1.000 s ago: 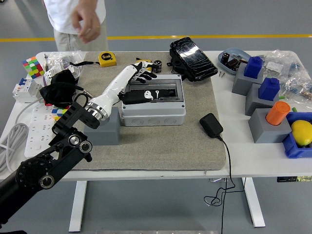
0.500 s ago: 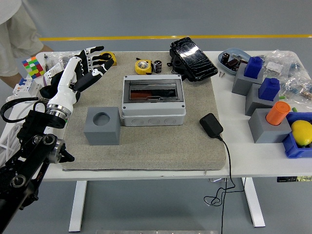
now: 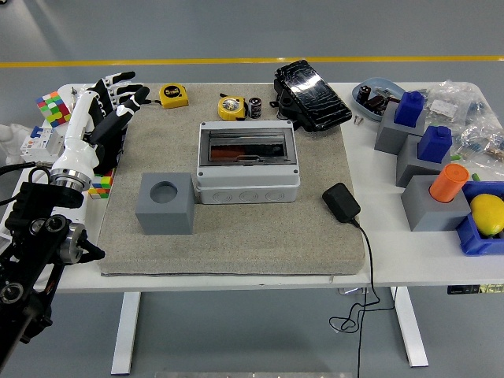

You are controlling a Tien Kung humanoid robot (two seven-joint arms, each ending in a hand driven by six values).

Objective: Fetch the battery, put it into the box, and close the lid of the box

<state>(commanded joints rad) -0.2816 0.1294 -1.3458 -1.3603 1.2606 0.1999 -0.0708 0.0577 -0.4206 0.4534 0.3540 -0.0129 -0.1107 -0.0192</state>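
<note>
The left hand [image 3: 110,98] is raised over the far left part of the bench [image 3: 394,252], above the left border of the grey mat [image 3: 260,228]. Its fingers [image 3: 118,79] are spread wide and a little bent, and they hold nothing; from this view I cannot tell if the hand touches the black items under it. The white forearm goes down to the black arm at the left near corner. The right hand does not appear.

The box [image 3: 247,161] stands in the middle of the mat, a little toward the far edge. It is grey, and its transparent lid lies flat over the opening, so dark parts inside show through it. Whether the lid is fully latched I cannot say. The battery [image 3: 255,107] stands on the bench just behind the far side of the box, right beside a yellow tape measure [image 3: 231,107]. A second yellow tape measure [image 3: 174,95] lies further left along the far edge. A grey block with a round hole [image 3: 164,203] sits on the mat, just left of the box. A black adapter [image 3: 341,202] with its cable lies near the right border of the mat.
</note>
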